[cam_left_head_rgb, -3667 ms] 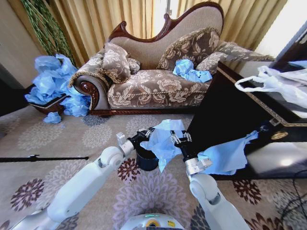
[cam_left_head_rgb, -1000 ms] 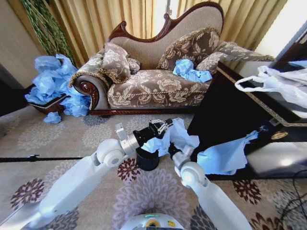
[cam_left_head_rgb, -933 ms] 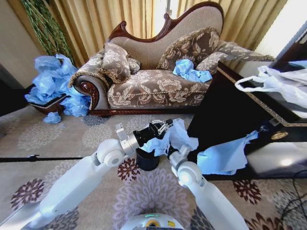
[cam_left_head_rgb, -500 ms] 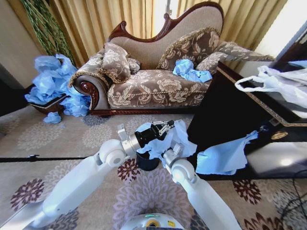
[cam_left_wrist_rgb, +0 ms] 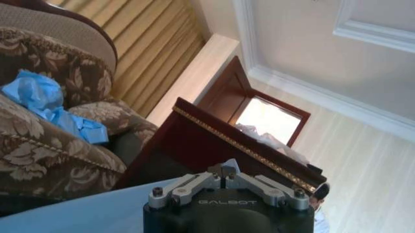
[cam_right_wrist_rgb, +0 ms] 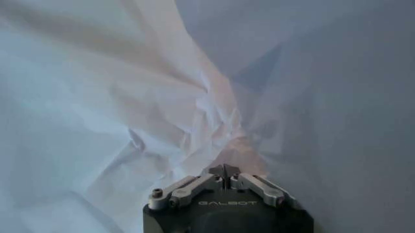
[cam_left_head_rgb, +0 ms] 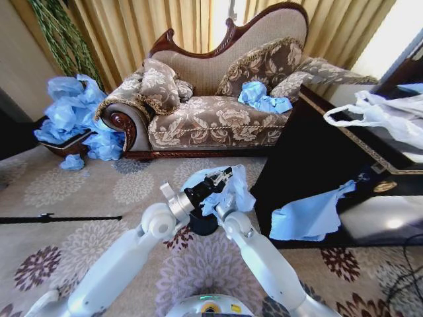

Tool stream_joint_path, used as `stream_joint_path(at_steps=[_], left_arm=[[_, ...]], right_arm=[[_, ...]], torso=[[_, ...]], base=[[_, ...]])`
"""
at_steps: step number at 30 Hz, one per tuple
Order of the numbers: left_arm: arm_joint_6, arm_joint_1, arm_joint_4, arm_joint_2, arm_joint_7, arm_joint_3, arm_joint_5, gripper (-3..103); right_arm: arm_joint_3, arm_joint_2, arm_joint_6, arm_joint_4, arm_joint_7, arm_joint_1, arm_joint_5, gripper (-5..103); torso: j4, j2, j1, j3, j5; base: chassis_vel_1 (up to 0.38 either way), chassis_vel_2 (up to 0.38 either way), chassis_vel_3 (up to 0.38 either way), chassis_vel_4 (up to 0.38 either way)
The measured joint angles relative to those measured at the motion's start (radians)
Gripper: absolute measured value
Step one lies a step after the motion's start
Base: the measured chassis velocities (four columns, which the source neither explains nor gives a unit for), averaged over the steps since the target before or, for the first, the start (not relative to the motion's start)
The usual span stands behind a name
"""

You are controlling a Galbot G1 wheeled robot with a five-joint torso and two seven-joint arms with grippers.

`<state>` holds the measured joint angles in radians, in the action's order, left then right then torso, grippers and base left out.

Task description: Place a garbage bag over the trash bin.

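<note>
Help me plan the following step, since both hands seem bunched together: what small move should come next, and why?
Probably spread the hands apart. The left hand and right hand both pinch the garbage bag, which sits crumpled above the trash bin with its mouth not visibly open. Parting them would likely open it wide enough to go over the rim.

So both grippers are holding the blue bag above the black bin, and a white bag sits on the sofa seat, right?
Not quite: in the head view the white bag lies on the dark cabinet, not the sofa. Both grippers, left and right, do hold the blue bag above the black bin.
</note>
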<state>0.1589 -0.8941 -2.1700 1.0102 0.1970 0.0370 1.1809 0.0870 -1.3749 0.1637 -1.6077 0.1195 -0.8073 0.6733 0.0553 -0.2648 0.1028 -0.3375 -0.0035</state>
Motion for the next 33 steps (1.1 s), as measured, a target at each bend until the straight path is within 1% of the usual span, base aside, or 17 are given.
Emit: stream_joint_path(at_steps=[6, 11, 12, 14, 15, 17, 18, 20, 21, 24, 25, 27, 28, 29, 31, 32, 33], left_arm=[[0.003, -0.04, -0.038, -0.008, -0.007, 0.006, -0.003, 0], [0.003, -0.083, -0.078, -0.001, -0.046, 0.013, -0.004, 0], [0.002, -0.091, -0.083, 0.003, -0.056, 0.015, -0.004, 0], [-0.004, -0.108, -0.086, 0.025, -0.092, 0.024, -0.003, 0], [-0.004, -0.108, -0.086, 0.025, -0.092, 0.024, -0.003, 0], [-0.016, -0.108, -0.079, 0.059, -0.139, 0.031, -0.002, 0], [-0.016, -0.108, -0.079, 0.059, -0.139, 0.031, -0.002, 0], [-0.04, -0.098, -0.07, 0.094, -0.188, 0.03, -0.002, 0], [-0.04, -0.098, -0.07, 0.094, -0.188, 0.03, -0.002, 0], [-0.066, -0.086, -0.053, 0.132, -0.271, 0.031, -0.002, 0], [-0.066, -0.086, -0.053, 0.132, -0.271, 0.031, -0.002, 0], [-0.085, -0.079, -0.031, 0.147, -0.332, 0.042, -0.002, 0], [-0.095, -0.071, -0.017, 0.156, -0.379, 0.049, 0.002, 0], [-0.095, -0.071, -0.017, 0.156, -0.379, 0.049, 0.002, 0], [-0.117, -0.051, 0.016, 0.176, -0.491, 0.06, 0.014, 0], [-0.121, -0.044, 0.028, 0.182, -0.517, 0.063, 0.018, 0], [-0.121, -0.044, 0.028, 0.182, -0.517, 0.063, 0.018, 0]], right_arm=[[-0.021, -0.034, -0.007, 0.018, -0.001, 0.026, -0.027, 0], [-0.024, -0.049, -0.007, 0.051, 0.003, 0.051, -0.042, 0], [-0.019, -0.049, -0.003, 0.055, 0.009, 0.05, -0.046, 0], [0.0, -0.033, 0.051, 0.051, 0.051, 0.038, -0.054, 0], [0.0, -0.033, 0.051, 0.051, 0.051, 0.038, -0.054, 0], [0.021, -0.006, 0.1, 0.041, 0.074, 0.023, -0.049, 0], [0.021, -0.006, 0.1, 0.041, 0.074, 0.023, -0.049, 0], [0.038, 0.009, 0.12, 0.041, 0.076, 0.016, -0.047, 0], [0.038, 0.009, 0.12, 0.041, 0.076, 0.016, -0.047, 0], [0.078, 0.028, 0.15, 0.041, 0.097, 0.018, -0.023, 0], [0.078, 0.028, 0.15, 0.041, 0.097, 0.018, -0.023, 0], [0.099, 0.034, 0.17, 0.046, 0.11, 0.033, 0.003, 0], [0.112, 0.036, 0.175, 0.054, 0.115, 0.045, 0.012, 0], [0.112, 0.036, 0.175, 0.054, 0.115, 0.045, 0.012, 0], [0.14, 0.032, 0.185, 0.081, 0.12, 0.076, 0.025, 0], [0.143, 0.03, 0.186, 0.088, 0.121, 0.083, 0.027, 0], [0.143, 0.03, 0.186, 0.088, 0.121, 0.083, 0.027, 0]], torso=[[-0.0001, 0.0, 0.0, 0.0, 0.0001], [-0.0002, 0.0, 0.0, 0.0, 0.0], [-0.0002, 0.0, 0.0, 0.0, 0.0], [-0.0002, 0.0, 0.0, 0.0, 0.0], [-0.0002, 0.0, 0.0, 0.0, 0.0], [0.0, 0.0, 0.0, 0.0, 0.0002], [0.0, 0.0, 0.0, 0.0, 0.0002], [0.0002, 0.0, 0.0, 0.0, 0.0001], [0.0002, 0.0, 0.0, 0.0, 0.0001], [0.0001, 0.0, 0.0, 0.0, 0.0001], [0.0001, 0.0, 0.0, 0.0, 0.0001], [0.0, 0.0, 0.0, 0.0, 0.0001], [-0.0001, 0.0, 0.0, 0.0, 0.0], [-0.0001, 0.0, 0.0, 0.0, 0.0], [-0.0001, 0.0, 0.0, 0.0, 0.0001], [-0.0002, 0.0, 0.0, 0.0, 0.0], [-0.0002, 0.0, 0.0, 0.0, 0.0]], base=[[0.0, 0.0, 0.0, 0.0], [0.0, 0.0, 0.0, 0.0], [0.0, 0.0, 0.0, 0.0], [0.0, 0.0, 0.0, 0.0], [0.0, 0.0, 0.0, 0.0], [0.0, 0.0, 0.0, 0.0], [0.0, 0.0, 0.0, 0.0], [0.0, 0.0, 0.0, 0.0], [0.0, 0.0, 0.0, 0.0], [0.0, 0.0, 0.0, 0.0], [0.0, 0.0, 0.0, 0.0], [0.0, 0.0, 0.0, 0.0], [0.0, 0.0, 0.0, 0.0], [0.0, 0.0, 0.0, 0.0], [0.0, 0.0, 0.0, 0.0], [0.0, 0.0, 0.0, 0.0], [0.0, 0.0, 0.0, 0.0]])
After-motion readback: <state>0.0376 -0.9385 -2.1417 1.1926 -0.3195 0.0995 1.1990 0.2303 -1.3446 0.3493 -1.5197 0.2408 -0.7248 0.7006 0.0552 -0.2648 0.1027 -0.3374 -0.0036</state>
